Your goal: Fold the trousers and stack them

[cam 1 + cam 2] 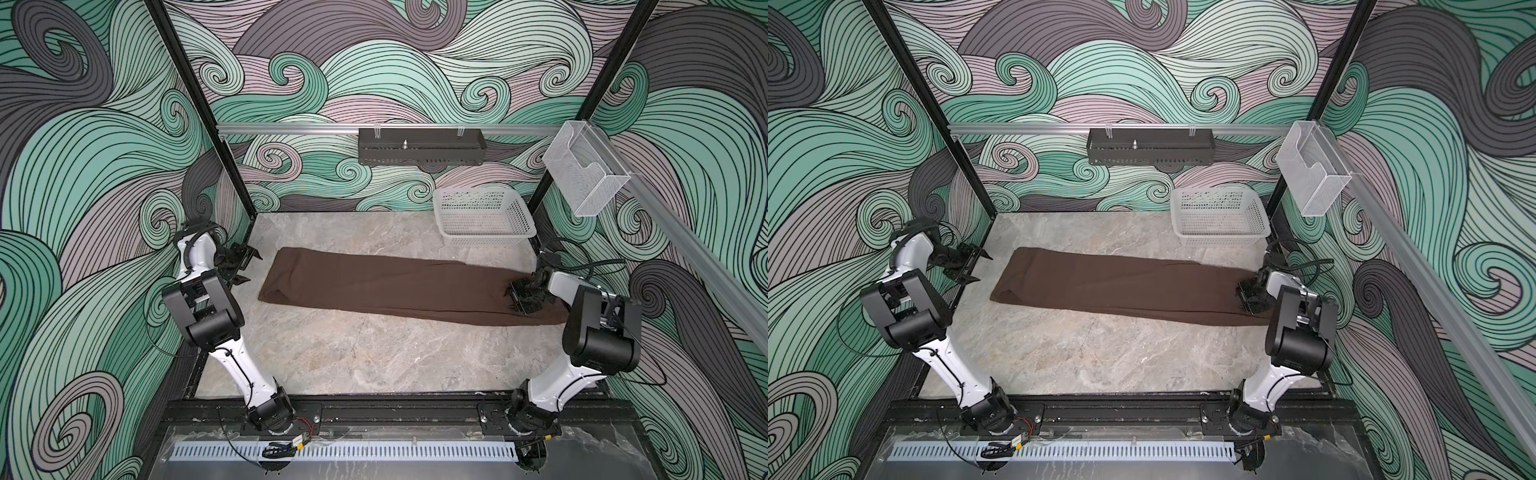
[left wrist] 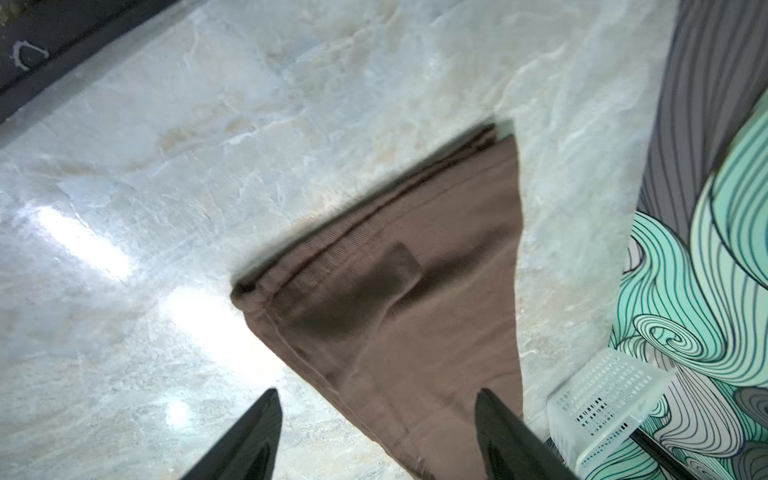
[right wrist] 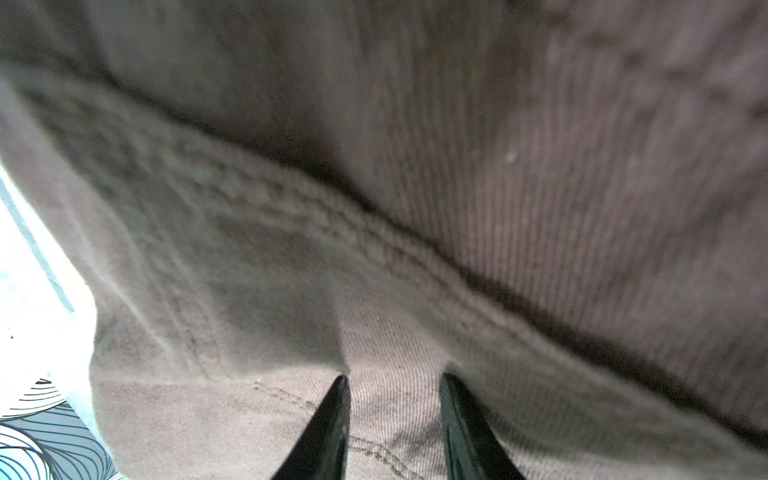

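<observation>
The dark brown trousers point(image 1: 374, 286) point(image 1: 1108, 286) lie flat and stretched out across the marble table point(image 1: 374, 357), reaching from its left side to its right edge. My left gripper point(image 1: 254, 268) point(image 1: 985, 268) hovers just off their left end, open and holding nothing. In the left wrist view its fingers point(image 2: 376, 392) stand wide apart above that end of the trousers point(image 2: 415, 291). My right gripper point(image 1: 512, 300) point(image 1: 1241, 297) rests on their right end. In the right wrist view its fingers point(image 3: 392, 378) stand partly apart, with the cloth point(image 3: 540, 208) lying under and between them.
A white mesh basket point(image 1: 486, 239) point(image 1: 1221, 237) point(image 2: 602, 399) stands at the back right of the table, just behind the trousers. A black tray point(image 1: 422, 147) hangs on the rear rail. A white mesh holder point(image 1: 586, 174) is mounted on the right rail.
</observation>
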Motion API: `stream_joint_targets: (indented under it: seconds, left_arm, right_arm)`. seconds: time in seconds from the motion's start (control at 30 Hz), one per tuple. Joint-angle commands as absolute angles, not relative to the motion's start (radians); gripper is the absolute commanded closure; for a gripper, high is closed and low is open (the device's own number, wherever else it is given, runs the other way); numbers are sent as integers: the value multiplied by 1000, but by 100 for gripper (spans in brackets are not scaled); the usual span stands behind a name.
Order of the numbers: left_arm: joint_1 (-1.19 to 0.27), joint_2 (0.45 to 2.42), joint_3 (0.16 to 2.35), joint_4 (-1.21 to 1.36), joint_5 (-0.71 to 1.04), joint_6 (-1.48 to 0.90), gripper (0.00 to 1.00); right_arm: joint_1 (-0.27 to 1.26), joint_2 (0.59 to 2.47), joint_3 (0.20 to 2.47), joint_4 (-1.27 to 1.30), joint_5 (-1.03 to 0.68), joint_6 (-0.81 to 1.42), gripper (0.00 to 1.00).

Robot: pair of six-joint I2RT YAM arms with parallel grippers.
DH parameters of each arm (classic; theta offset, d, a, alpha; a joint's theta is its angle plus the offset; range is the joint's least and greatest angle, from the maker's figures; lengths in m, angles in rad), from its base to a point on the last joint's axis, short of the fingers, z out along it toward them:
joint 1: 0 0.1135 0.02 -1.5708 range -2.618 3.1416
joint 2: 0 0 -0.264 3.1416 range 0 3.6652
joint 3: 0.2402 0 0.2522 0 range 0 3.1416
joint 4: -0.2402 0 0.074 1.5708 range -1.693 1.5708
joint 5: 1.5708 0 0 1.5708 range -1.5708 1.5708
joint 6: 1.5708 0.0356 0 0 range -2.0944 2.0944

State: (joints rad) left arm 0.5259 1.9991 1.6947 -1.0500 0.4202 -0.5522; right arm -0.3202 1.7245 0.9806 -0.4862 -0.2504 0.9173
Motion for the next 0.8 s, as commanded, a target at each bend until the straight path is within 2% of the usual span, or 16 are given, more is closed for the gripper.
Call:
stream_joint_targets:
  seconds: [0.0,0.5,0.77]
  left_arm:
    - [499,2051,1662,-1055,433,-551,25]
    - [502,1970,1307,-683,441,-895,25]
    - [502,1923,1284,-597,421,-960,39]
  right_arm:
    - [-325,1773,976,-507,-254,927,62]
    - [-328,1752,987,-507,-267,936,62]
    - [-329,1752,984,-504,-267,935,63]
